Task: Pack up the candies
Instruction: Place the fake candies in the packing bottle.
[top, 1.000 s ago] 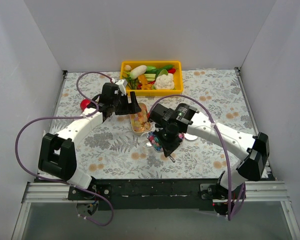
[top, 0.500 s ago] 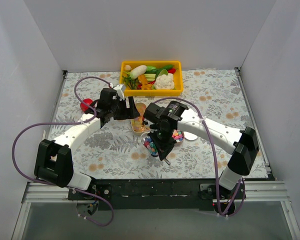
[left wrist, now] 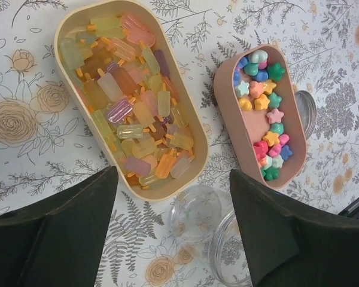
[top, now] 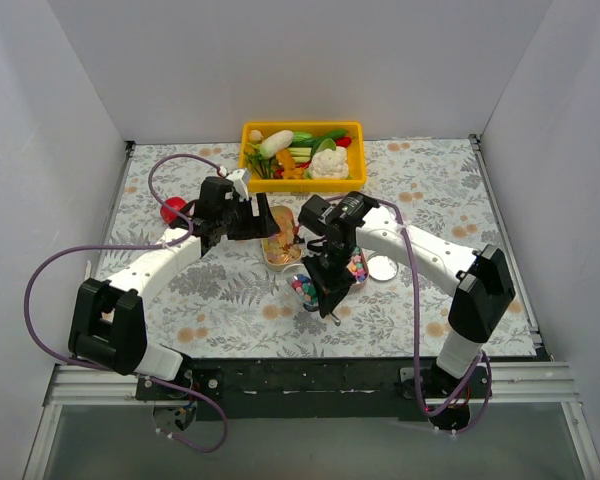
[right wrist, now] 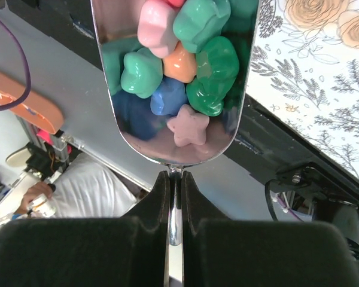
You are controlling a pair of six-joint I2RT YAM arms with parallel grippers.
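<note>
right tool (right wrist: pixel 175 179) clenched on a scoop (right wrist: pixel 167 156) heaped with star candies (right wrist: pixel 197 78) above the table (top: pixel 220 290); left tool (left wrist: pixel 172 179) hangs released over a tray (left wrist: pixel 198 152); next, likely, a level carry, then tipping into the jar (left wrist: pixel 194 215)

light on my end is bright and even, coming from overhead, and the white walls (top: pixel 300 60) bounce it around, so only soft short shadows fall on the table (top: pixel 440 180). top view is sharp with no glare. left wrist view is crisp, though its dark fingers (left wrist: pixel 54 233) look a bit soft at the bottom. on the right wrist, the shiny scoop (right wrist: pixel 149 146) mirrors the candies (right wrist: pixel 197 24).
</note>
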